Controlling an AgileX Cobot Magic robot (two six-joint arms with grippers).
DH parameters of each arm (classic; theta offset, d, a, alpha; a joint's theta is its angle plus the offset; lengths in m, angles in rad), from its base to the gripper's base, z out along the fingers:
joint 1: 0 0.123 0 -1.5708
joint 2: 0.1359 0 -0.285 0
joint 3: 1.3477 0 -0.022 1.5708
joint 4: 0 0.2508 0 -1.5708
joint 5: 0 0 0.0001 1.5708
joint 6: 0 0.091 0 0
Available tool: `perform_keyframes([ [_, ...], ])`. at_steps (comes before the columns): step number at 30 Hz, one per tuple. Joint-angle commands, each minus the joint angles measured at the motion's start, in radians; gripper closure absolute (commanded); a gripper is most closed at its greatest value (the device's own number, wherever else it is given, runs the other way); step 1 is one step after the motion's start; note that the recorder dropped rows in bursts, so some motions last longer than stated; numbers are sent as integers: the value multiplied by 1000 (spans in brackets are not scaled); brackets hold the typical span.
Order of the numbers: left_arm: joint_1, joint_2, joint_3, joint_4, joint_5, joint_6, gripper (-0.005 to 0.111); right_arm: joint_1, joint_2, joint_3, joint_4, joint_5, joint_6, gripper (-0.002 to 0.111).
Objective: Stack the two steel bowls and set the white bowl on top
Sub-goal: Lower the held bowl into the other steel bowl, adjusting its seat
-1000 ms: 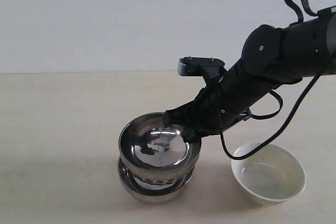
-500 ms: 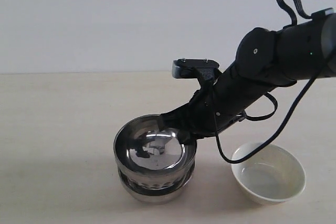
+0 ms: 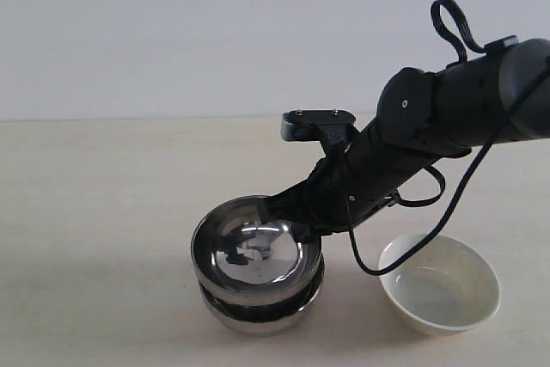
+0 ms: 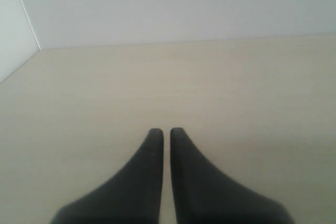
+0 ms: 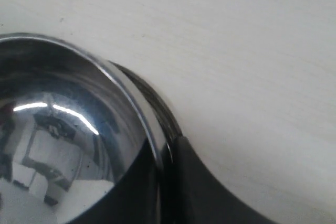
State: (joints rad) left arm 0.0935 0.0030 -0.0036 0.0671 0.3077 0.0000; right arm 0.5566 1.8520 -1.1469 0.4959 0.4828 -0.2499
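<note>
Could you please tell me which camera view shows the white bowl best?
The exterior view shows the white bowl whole and upright on the table. Neither wrist view shows it at all.

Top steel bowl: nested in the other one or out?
Nested: upper steel bowl sits inside the lower steel bowl, right pincer clamped on its rim.
</note>
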Motion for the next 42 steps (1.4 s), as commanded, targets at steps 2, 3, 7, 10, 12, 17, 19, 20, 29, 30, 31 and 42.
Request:
perform_keyframes([
  [2,4,-3,4,-5,0,-8,103,1,-5,-1,-3,-7,-2,108],
  [3,4,-3,4,-5,0,-8,103,1,-5,-1,-3,-5,-4,108],
  [7,4,-3,4,-5,0,-8,103,1,-5,-1,-3,-11,-12,104],
  [10,4,-3,4,-5,0,-8,103,1,-5,-1,-1,-21,-12,89],
  [12,4,-3,4,-5,0,-8,103,1,-5,-1,-1,-21,-12,76],
  [17,4,-3,4,-5,0,-8,103,1,-5,-3,-1,-21,-14,68],
  [19,4,-3,4,-5,0,-8,103,1,-5,-11,-3,-18,-14,68],
  [20,4,-3,4,-5,0,-8,103,1,-5,-19,-3,-12,-14,68],
  [29,4,-3,4,-5,0,-8,103,1,-5,-91,-5,51,-19,68],
  [30,4,-3,4,-5,0,-8,103,1,-5,-101,-5,58,-26,68],
  [31,4,-3,4,-5,0,-8,103,1,-5,-108,-5,63,-26,68],
  [42,4,-3,4,-5,0,-8,103,1,-51,-172,-22,134,-115,108],
])
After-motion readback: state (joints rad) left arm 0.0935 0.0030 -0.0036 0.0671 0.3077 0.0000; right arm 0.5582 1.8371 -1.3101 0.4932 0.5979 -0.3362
